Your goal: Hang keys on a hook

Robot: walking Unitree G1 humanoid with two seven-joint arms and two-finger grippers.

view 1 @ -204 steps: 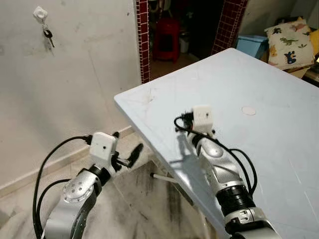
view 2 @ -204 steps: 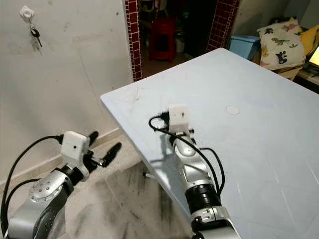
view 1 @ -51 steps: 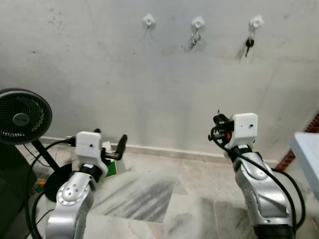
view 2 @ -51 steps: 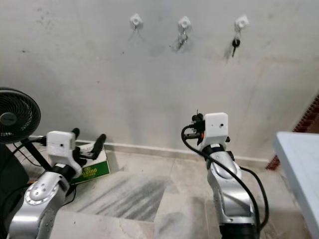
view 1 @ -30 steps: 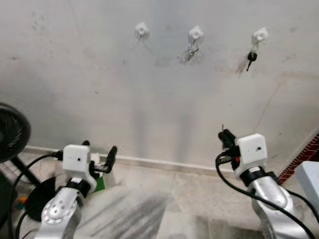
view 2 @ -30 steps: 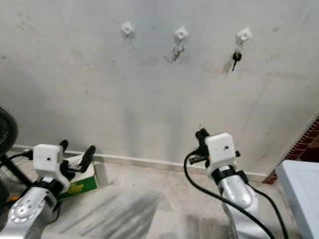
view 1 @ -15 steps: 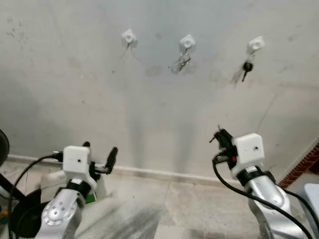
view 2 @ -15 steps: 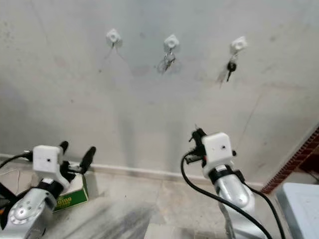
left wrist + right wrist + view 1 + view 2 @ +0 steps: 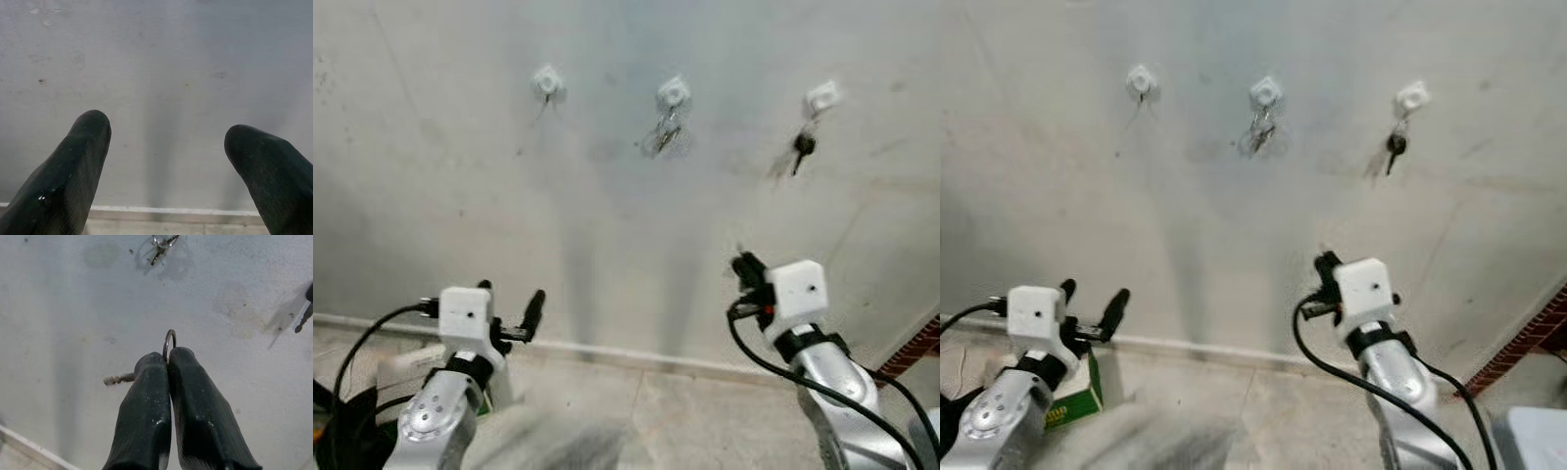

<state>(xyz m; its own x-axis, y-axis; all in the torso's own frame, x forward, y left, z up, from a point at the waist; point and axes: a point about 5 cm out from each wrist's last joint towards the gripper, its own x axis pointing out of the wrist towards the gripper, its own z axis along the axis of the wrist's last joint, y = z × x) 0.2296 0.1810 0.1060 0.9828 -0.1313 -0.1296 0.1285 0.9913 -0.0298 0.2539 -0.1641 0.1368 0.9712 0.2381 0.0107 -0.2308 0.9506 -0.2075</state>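
Hooks (image 9: 547,81) now sit larger and nearer as the robot closes on the wall, right gripper (image 9: 167,363) pinching the key ring (image 9: 169,340), left gripper (image 9: 166,147) wide, hanging next.

Left end effector (image 9: 166,147) spread wide; right end effector (image 9: 167,363) pinched together.

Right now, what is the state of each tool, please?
Left tool: open, holding nothing.
Right tool: closed on the key ring.
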